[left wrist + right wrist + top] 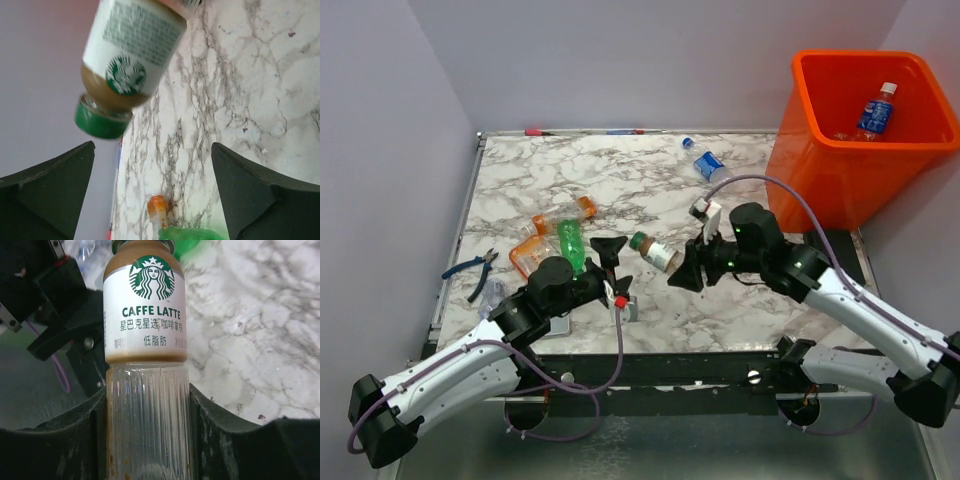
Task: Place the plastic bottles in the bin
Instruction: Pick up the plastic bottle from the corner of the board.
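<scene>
From above, I see my right pincer [680, 266] pinching a latte bottle [654, 251] at mid-tabletop [620, 180]. My left pincer [615, 266] is spread just beside it. The bin [840, 170] holds a blue-labelled bottle [876, 110]. Left wrist: pincer [155, 200] spread, the latte bottle [131, 55] ahead, ungripped. Right wrist: pincer [147, 435] clamped on its clear ribbed body.

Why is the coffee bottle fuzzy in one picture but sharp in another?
Left wrist view: the coffee bottle looks soft, its label print smeared, likely because it is moving. Right wrist view: held in the right gripper, its label reads crisply. Top view: evenly lit, but the bottle is small.
</scene>
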Controlling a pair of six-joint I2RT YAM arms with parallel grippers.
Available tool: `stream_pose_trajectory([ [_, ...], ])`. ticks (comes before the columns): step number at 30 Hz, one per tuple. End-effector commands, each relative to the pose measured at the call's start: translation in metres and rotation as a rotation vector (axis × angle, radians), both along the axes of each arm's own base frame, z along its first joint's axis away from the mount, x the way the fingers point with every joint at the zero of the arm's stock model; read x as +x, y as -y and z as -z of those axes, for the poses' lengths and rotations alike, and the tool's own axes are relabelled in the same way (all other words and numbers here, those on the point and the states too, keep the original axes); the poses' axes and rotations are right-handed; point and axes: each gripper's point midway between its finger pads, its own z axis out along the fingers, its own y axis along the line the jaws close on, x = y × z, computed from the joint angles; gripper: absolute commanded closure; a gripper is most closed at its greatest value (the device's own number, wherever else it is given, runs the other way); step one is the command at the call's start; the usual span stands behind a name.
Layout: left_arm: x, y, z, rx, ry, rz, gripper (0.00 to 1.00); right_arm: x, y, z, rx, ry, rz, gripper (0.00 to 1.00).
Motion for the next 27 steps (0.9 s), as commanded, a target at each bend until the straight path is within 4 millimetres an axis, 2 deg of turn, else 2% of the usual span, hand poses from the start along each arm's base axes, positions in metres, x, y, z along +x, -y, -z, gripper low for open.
stream_pose_trajectory([
  [1,0.011,-0.003,-0.043,-0.302,-0.184,-0.155,0.01,0.042,0.021,-0.06,0.168,0.235,0.298,0.66],
  [5,0.026,-0.01,-0.077,-0.652,-0.457,-0.342,0.01,0.05,0.049,-0.093,0.311,0.376,0.459,0.65],
  [8,0.026,0.009,-0.095,-0.794,-0.726,-0.374,0.01,0.047,0.063,-0.104,0.427,0.449,0.512,0.65],
  [11,0.002,0.046,-0.113,-0.989,-1.023,-0.154,0.01,0.042,0.069,-0.113,0.54,0.495,0.53,0.66],
  [12,-0.007,0.054,-0.125,-1.078,-1.115,-0.057,0.01,0.041,0.069,-0.113,0.562,0.5,0.526,0.66],
  [14,-0.01,0.06,-0.144,-1.231,-1.268,0.056,0.01,0.036,0.068,-0.114,0.601,0.514,0.504,0.66],
  [17,-0.015,0.072,-0.161,-1.331,-1.453,0.211,0.01,0.025,0.062,-0.116,0.653,0.531,0.435,0.66],
  [19,-0.028,0.08,-0.179,-1.324,-1.534,0.372,0.01,0.021,0.058,-0.115,0.66,0.537,0.401,0.66],
  [21,-0.032,0.087,-0.19,-1.311,-1.585,0.454,0.01,0.022,0.056,-0.111,0.655,0.538,0.396,0.66],
  [24,-0.029,0.095,-0.192,-1.301,-1.599,0.468,0.01,0.021,0.054,-0.108,0.672,0.542,0.382,0.67],
  [27,-0.023,0.093,-0.191,-1.334,-1.565,0.445,0.01,0.021,0.048,-0.103,0.68,0.524,0.366,0.67],
])
